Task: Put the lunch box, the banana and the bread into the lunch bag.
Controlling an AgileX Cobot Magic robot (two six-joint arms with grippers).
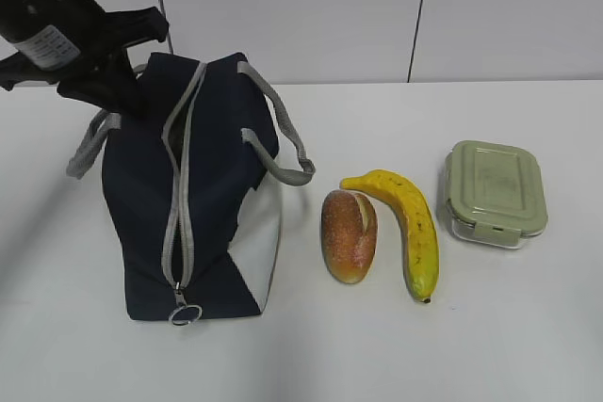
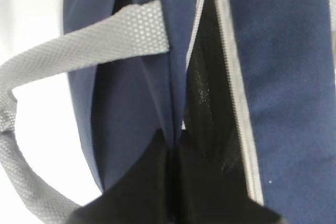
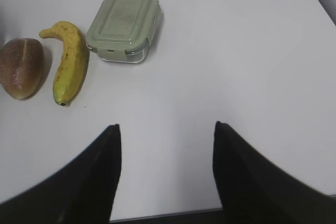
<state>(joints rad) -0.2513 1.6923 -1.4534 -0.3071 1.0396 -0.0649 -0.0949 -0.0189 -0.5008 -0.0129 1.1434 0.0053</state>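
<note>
While bread [image 1: 349, 235] lies upright, banana [image 1: 407, 230] tip points toward camera.

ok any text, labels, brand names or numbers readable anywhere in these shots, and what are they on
White label on the left arm: dark print, too small and blurred to read.
Lunch bag, lunch box, banana, bread: no words, brand or numbers visible in any view.

The tall navy-blue fabric lunch bag [image 2: 294, 77] runs off the top and right edges of the left wrist view. Its dark interior [image 2: 207, 108] shows nothing discernible. The small oval golden-brown bread roll [image 3: 20, 67] is cut by the right wrist view's left edge.
</note>
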